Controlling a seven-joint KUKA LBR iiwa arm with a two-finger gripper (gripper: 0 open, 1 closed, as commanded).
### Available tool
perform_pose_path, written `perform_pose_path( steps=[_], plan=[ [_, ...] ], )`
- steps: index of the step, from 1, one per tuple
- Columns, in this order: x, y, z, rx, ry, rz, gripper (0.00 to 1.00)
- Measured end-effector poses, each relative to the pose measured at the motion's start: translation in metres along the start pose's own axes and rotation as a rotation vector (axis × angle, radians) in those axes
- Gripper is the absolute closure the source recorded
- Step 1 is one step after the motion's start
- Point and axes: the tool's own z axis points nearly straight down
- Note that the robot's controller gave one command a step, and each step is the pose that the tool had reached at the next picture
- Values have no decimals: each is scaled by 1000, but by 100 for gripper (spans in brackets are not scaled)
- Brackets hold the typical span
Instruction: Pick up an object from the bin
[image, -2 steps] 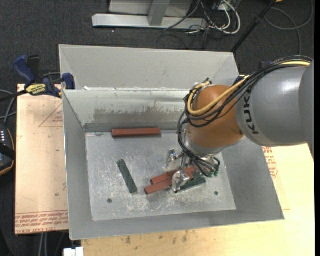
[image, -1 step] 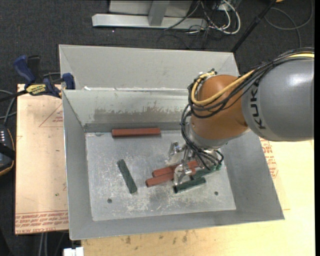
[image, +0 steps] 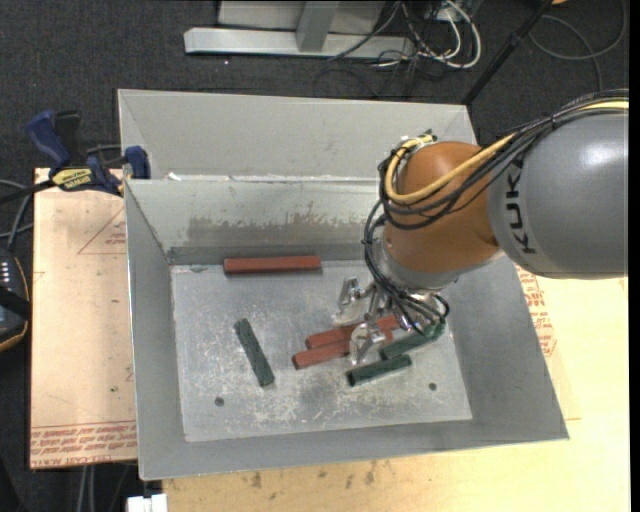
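My gripper (image: 357, 320) is low in the bin's right half, under the orange wrist cover. Its metal fingers (image: 349, 296) stand apart, so it is open. Just below it lie two short red-brown bars (image: 322, 347), side by side and slanted; their right ends reach in between the fingertips. A dark green bar (image: 381, 368) lies just to the right of them, partly under the gripper. Whether the fingers touch the bars I cannot tell.
A long red-brown bar (image: 272, 265) lies along the foot of the back wall. Another dark green bar (image: 254, 352) lies slanted on the left of the floor. The arm and its cables cover the bin's right side.
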Motion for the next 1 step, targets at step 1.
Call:
perform_pose_path(
  steps=[1],
  plan=[
    [4, -5, -53, -1, 8, 6, 100]
  ],
)
